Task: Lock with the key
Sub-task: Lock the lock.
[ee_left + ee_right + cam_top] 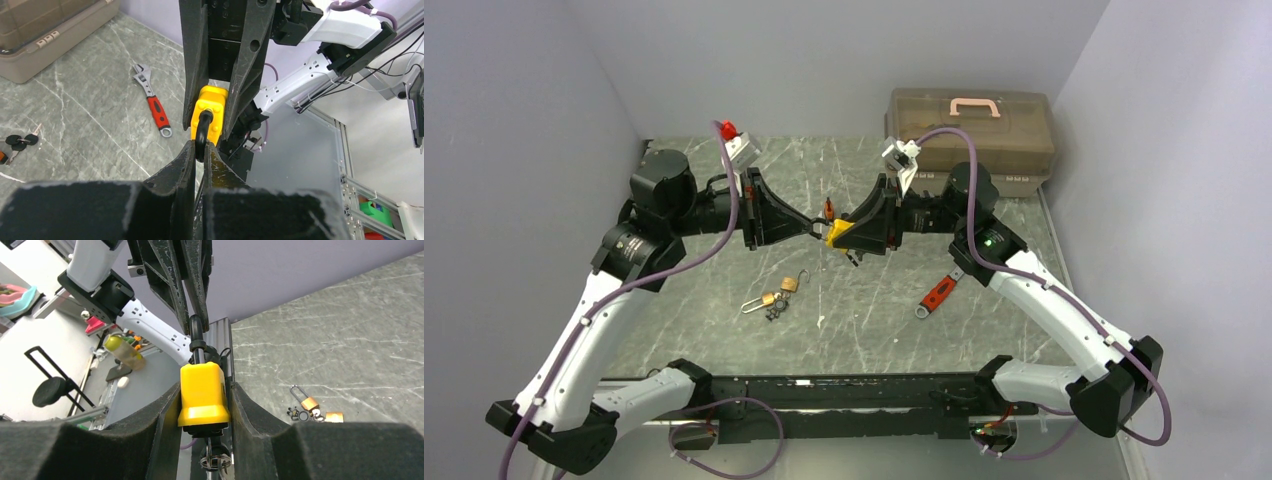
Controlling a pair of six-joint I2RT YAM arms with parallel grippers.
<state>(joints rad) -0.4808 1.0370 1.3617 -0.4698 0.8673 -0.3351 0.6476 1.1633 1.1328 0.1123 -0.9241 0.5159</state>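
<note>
right gripper (204, 390) squeezes yellow padlock (202, 400) to hold it steady | left gripper (200, 148) pinches its black loop (203, 125) to push it shut

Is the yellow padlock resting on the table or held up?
Held up: the yellow padlock sits clamped in the right end effector, left end effector pinching its shackle.

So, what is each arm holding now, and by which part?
One yellow padlock: the right fingers clamp its body, the left fingers pinch its black shackle.
</note>
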